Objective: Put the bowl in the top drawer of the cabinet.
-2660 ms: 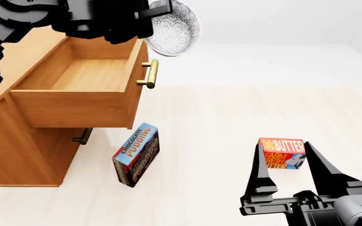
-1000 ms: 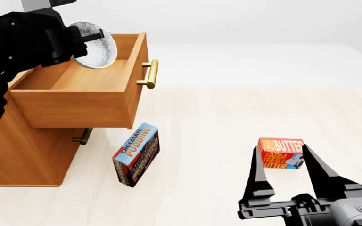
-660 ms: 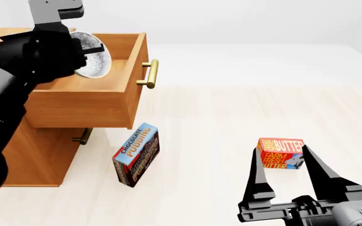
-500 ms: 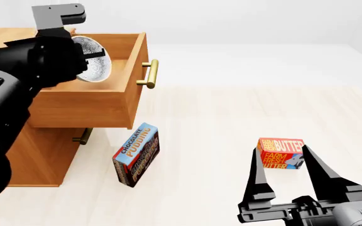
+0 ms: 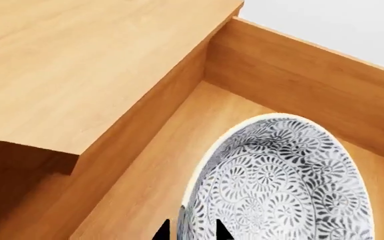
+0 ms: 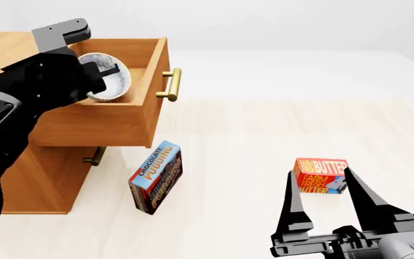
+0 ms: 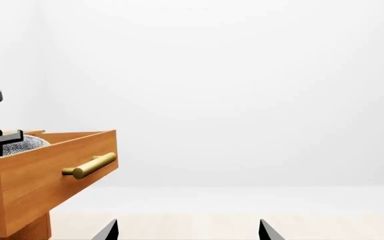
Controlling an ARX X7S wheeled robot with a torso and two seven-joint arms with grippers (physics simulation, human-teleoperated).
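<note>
Nearest the head camera, the right gripper (image 6: pixel 333 213) hangs low over the pale floor (image 6: pixel 264 135) with its fingers (image 6: pixel 293 208) spread wide and nothing between them; just past their tips lies the butter box (image 6: pixel 321 175), and it looks to have no part in the present step. A little farther off, the chocolate pudding box (image 6: pixel 156 176) stands tilted on the floor below the drawers, just in front of the lower drawer handle (image 6: pixel 95 156). Beyond that, the top drawer (image 6: pixel 110 121) is pulled well out of the cabinet (image 6: pixel 27 172), its brass handle (image 6: pixel 172 84) facing the open floor. The left gripper (image 6: pixel 95 81) reaches in over the drawer from the cabinet side, its fingers (image 5: pixel 220 232) pinching the rim of the bowl (image 5: pixel 282 185). The bowl is tilted, with its patterned hollow turned toward the wrist camera, and sits low within the drawer walls; whether its foot already touches the drawer floor (image 5: pixel 158 175) cannot be told. The step in hand appears to be the placing itself: the bowl is inside the drawer's bounds but not released. The next move likely calls for lowering and levelling it until it rests on the wooden bottom, then parting the fingers and lifting the arm straight up, clear of the drawer's front wall (image 5: pixel 299 85), so the bowl is not dragged or tipped.
</note>
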